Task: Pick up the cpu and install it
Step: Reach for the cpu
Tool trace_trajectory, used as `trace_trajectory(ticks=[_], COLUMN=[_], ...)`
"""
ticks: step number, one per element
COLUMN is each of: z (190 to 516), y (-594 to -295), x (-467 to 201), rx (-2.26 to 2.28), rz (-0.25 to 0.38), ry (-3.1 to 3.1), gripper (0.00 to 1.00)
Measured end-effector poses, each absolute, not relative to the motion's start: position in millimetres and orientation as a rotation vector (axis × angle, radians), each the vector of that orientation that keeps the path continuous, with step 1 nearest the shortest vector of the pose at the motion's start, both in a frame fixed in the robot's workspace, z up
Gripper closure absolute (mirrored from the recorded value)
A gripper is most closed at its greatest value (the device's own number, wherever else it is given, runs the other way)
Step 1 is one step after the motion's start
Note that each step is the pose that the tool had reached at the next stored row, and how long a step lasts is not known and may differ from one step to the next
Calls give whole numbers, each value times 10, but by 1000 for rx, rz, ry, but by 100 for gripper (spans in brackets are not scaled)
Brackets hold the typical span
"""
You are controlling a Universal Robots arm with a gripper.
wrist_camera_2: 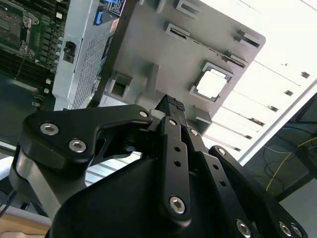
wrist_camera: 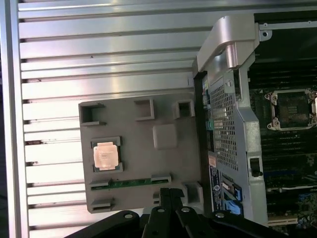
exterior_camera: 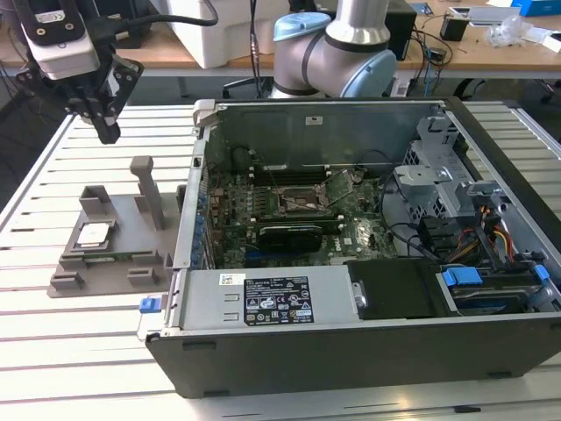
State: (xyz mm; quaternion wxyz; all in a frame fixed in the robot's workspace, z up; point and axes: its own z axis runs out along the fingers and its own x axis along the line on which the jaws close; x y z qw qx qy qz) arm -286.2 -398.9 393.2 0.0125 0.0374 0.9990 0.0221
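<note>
The cpu [exterior_camera: 94, 233] is a small silvery square lying flat in a recess of the grey plastic holder [exterior_camera: 131, 259], on the slatted table at the exterior view's left. It also appears in both wrist views [wrist_camera_2: 214, 82] [wrist_camera: 105, 154]. My gripper [exterior_camera: 102, 118] hangs high above the table, behind the holder and well clear of the cpu. Its black fingers [wrist_camera_2: 171, 106] are pressed together with nothing between them, so it is shut and empty. The motherboard's square socket frame [exterior_camera: 302, 200] [wrist_camera: 291, 109] sits inside the open computer case, with its middle bare.
The open computer case [exterior_camera: 368, 324] fills the middle and the exterior view's right, its metal wall [wrist_camera: 228, 99] right beside the holder. A grey post [exterior_camera: 147, 189] rises from the holder. A black expansion card [exterior_camera: 289, 235] lies below the socket. Desks and cables stand behind.
</note>
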Motion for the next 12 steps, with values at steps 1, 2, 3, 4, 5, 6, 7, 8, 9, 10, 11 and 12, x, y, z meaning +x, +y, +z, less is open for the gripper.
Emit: trace_trajectory(ticks=[1, 2, 3, 4, 5, 6, 7, 8, 9, 10, 11, 12], z=[3933, 3933, 3933, 3933, 3933, 3933, 3933, 3933, 3932, 3933, 3933, 3933], y=[-3989, -3989, -3988, -3989, -3989, -3988, -3988, -3988, -3988, -3989, -3989, -3989], x=[-2878, -2903, -2924, -2941, -2969, -3007, -3032, -3057, -3083, -3101, -3118, -3138], rx=[116, 116, 117, 116, 117, 117, 117, 117, 117, 117, 117, 117], rz=[69, 69, 69, 69, 69, 69, 69, 69, 69, 69, 69, 69], ry=[3114, 3114, 3114, 3114, 3114, 3114, 3114, 3114, 3114, 3114, 3114, 3114], gripper=[89, 89, 89, 89, 89, 89, 89, 89, 89, 89, 89, 89])
